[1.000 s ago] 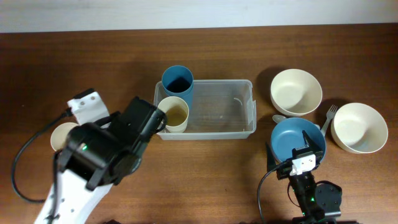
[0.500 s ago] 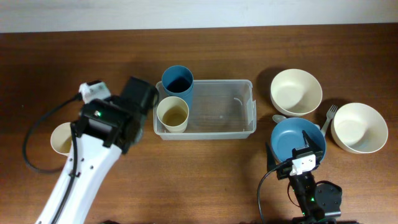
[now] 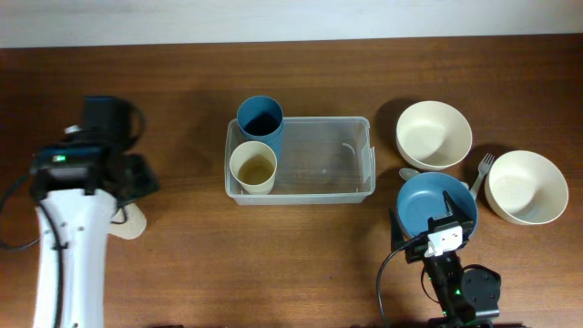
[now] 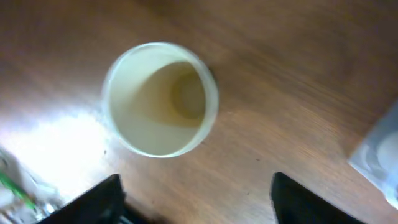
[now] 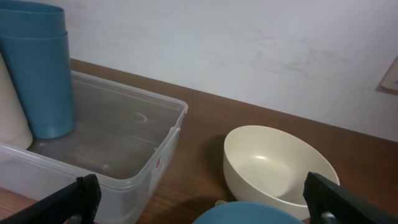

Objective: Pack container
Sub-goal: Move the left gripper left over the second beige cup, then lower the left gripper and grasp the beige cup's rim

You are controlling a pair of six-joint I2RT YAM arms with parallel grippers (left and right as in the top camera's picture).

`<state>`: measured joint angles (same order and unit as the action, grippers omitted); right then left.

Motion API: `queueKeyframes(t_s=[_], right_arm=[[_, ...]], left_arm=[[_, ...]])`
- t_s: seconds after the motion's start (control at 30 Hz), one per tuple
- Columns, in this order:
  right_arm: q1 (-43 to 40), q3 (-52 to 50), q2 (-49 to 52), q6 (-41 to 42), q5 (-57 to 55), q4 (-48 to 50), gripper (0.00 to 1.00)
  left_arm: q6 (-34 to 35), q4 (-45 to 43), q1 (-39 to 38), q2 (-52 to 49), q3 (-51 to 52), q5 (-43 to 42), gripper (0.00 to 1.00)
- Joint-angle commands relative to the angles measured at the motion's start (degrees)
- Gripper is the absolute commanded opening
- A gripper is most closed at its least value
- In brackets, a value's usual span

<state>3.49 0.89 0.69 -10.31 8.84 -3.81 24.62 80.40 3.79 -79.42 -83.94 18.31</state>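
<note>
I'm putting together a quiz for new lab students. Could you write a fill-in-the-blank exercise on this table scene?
The container holds ___ cups. The fork lies between two ___ bowls. The third bowl, nearest the right gripper, is ___. The lone cup by the left gripper stands on the ___.
Missing words: two; cream; blue; table.

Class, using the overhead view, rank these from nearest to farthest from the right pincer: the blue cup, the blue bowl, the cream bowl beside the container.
1. Blue bowl, beneath the open right pincer.
2. Cream bowl, beyond it, right of the container.
3. Blue cup, in the container's far left corner.
</note>
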Motion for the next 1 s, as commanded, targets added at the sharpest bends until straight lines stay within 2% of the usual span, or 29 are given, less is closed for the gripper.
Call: queueKeyframes(t_s=[0.0,0.37,0.6,0.97], right_arm=[[0.26,-0.39,-0.48,0.22,-0.48,-0.20,0.99],[0.26,-0.39,-0.48,0.22,-0.50,-0.22,0.99],[0.26,-0.39,-0.48,0.22,-0.50,-0.22,0.99],[0.26,-0.39,-0.48,0.22,-0.50,-0.22,0.99]], left_arm=[[0.87,0.37,7.65,0.04,0.28,-5.68,0.72],[1.46,0.48,22.64,0.04,0.74,-13.18,0.73],[1.44,-0.94,24.87,0.04,3.89,-13.16,0.73],[1.49,-8.28,24.87,0.02,11.93,-14.49,0.73]])
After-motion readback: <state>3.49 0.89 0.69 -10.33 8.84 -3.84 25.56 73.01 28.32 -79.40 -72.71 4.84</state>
